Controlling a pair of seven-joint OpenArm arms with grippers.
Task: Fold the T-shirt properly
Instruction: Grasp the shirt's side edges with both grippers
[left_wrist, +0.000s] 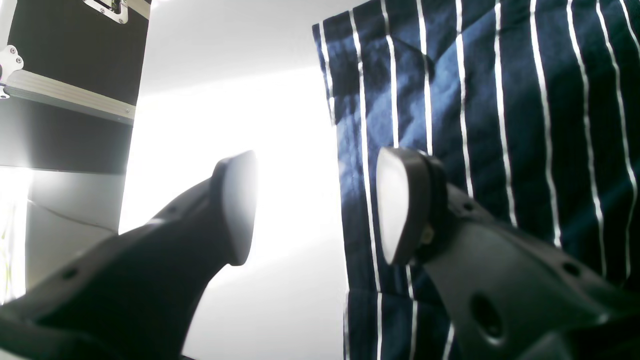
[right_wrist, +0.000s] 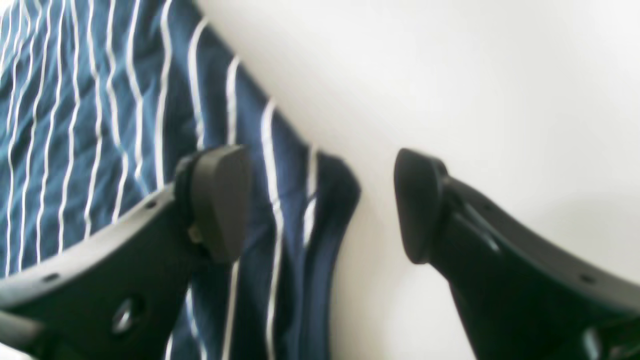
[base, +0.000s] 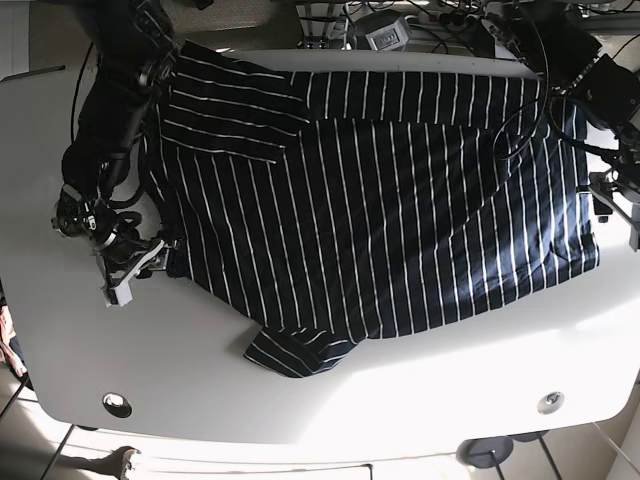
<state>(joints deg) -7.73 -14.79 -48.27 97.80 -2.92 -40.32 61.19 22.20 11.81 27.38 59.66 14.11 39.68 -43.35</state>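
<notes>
A navy T-shirt with thin white stripes (base: 400, 200) lies spread across the white table (base: 300, 400). One sleeve (base: 295, 352) sticks out toward the front edge. My right gripper (base: 135, 270) is open at the shirt's left edge. In the right wrist view it (right_wrist: 320, 202) straddles a folded cloth corner (right_wrist: 330, 195), one finger (right_wrist: 220, 200) over the shirt, the other over bare table. My left gripper (base: 612, 205) is open at the shirt's right edge. In the left wrist view it (left_wrist: 320, 207) straddles the cloth edge (left_wrist: 350, 200). Neither holds cloth.
A black case with metal trim (left_wrist: 75, 60) stands beyond the table in the left wrist view. Cables and equipment (base: 400, 25) crowd the back edge. Two round holes (base: 116, 404) (base: 549, 402) sit near the table's front corners.
</notes>
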